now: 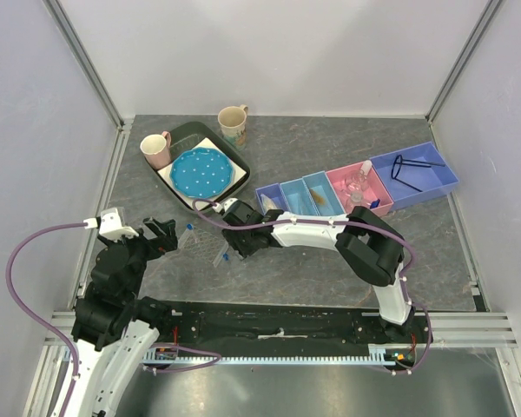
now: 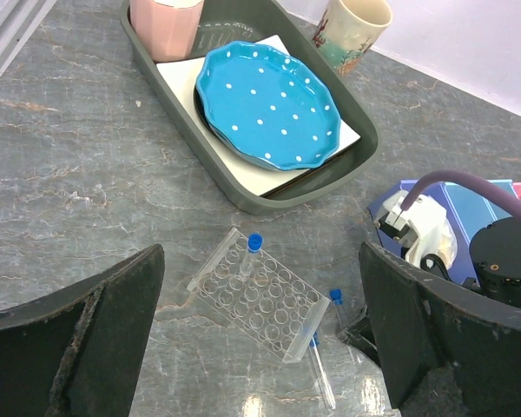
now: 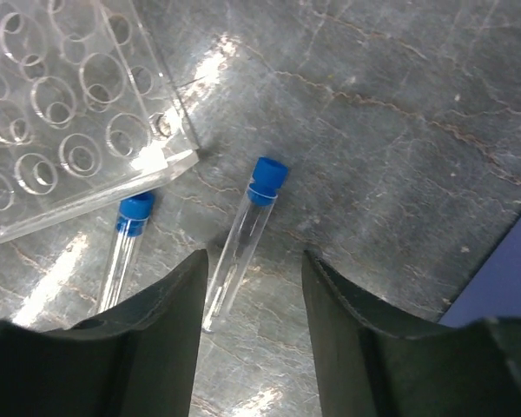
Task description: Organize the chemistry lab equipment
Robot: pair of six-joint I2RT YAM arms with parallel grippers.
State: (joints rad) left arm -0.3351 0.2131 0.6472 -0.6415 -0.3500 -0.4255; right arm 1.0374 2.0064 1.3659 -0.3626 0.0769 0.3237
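A: Up close, right gripper [image 3: 253, 261]: fingers part-spread, straddling a blue-capped tube [image 3: 247, 234] flat on the grey table [image 3: 399, 113]. Not pinching it.

B: More tubes?

A: Second tube [image 3: 126, 248] alongside, cap at the clear rack [image 3: 69, 113] edge, just right of the rack. Third tube [image 2: 249, 248] at the rack's far end.

B: Left gripper [image 2: 260, 252]?

A: Spread wide to the left of the rack, holding nothing.

B: Elsewhere?

A: Far right, flask [image 1: 358, 184] in the pink bin [image 1: 378, 193]; black wire frame [image 1: 414, 165] in the blue bin [image 1: 447, 184] beside it.
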